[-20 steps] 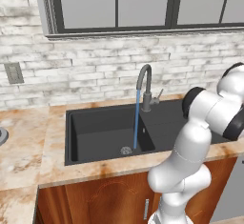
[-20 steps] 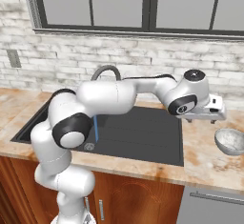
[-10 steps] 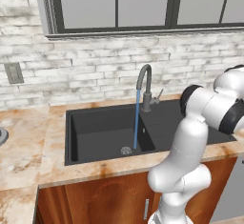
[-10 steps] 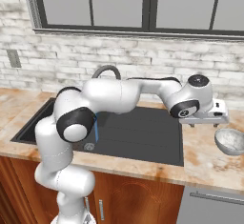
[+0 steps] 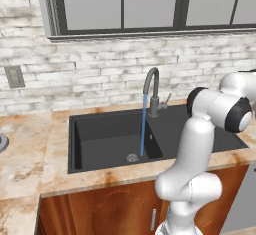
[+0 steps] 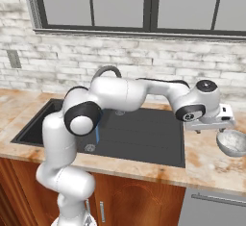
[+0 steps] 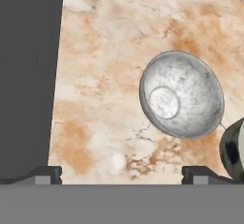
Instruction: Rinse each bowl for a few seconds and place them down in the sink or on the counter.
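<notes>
A small pale bowl (image 6: 233,142) with a mottled grey inside stands upright on the marbled counter (image 6: 206,162), just right of the black sink (image 6: 139,133). My gripper (image 6: 217,128) hovers close above the bowl's left rim. In the hand view the bowl (image 7: 181,94) lies ahead and right of centre, and the gripper (image 7: 121,174) is open, its fingertips (image 7: 47,173) wide apart with bare counter (image 7: 95,99) between them. The sink's edge (image 7: 24,75) runs along the left. A grey round rim (image 5: 1,141) at the far left of the counter may be another bowl.
Water runs in a thin stream (image 5: 144,124) from the grey gooseneck tap (image 5: 152,86) into the deep basin (image 5: 110,139). A brick wall and a window stand behind the sink. The counter's front edge lies well away from the right-hand bowl.
The arm has swung right and down, bringing the hand from over the sink's right rim to just above the bowl. The jaws stayed open.
</notes>
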Tool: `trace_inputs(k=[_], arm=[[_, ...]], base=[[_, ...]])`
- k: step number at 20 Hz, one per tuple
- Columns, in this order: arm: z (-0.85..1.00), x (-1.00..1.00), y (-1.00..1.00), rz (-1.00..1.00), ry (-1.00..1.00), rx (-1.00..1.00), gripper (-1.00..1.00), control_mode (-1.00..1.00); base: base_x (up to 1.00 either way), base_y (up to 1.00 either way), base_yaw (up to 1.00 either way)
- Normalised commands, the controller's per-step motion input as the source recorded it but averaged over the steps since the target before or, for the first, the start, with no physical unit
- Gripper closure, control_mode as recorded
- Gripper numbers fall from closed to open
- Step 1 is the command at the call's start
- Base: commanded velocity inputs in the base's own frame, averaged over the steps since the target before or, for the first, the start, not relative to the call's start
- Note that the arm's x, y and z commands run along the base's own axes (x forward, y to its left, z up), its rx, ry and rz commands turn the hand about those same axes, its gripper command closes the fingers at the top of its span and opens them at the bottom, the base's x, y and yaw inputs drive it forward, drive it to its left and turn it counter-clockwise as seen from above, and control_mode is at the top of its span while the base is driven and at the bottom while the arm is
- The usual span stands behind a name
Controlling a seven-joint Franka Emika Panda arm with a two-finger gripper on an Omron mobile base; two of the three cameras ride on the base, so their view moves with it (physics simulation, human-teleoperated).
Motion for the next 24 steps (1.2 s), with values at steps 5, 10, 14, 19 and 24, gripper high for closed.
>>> trace_inputs(k=[5,10,14,19,24], arm=[[-0.16,0.01,-0.13,0.06,0.05,0.00,-1.00,-1.00],[-0.14,0.08,-0.14,0.06,0.03,0.00,-1.00,-1.00],[-0.14,0.12,-0.12,0.06,0.04,0.00,-1.00,-1.00],[-0.13,0.15,-0.05,0.04,0.04,0.00,-1.00,-1.00],[-0.12,0.16,-0.05,0.03,0.04,0.00,-1.00,-1.00]], base=[[0.00,0.00,0.00],[0.00,0.00,0.00],[0.00,0.00,0.00],[0.00,0.00,0.00],[0.00,0.00,0.00]])
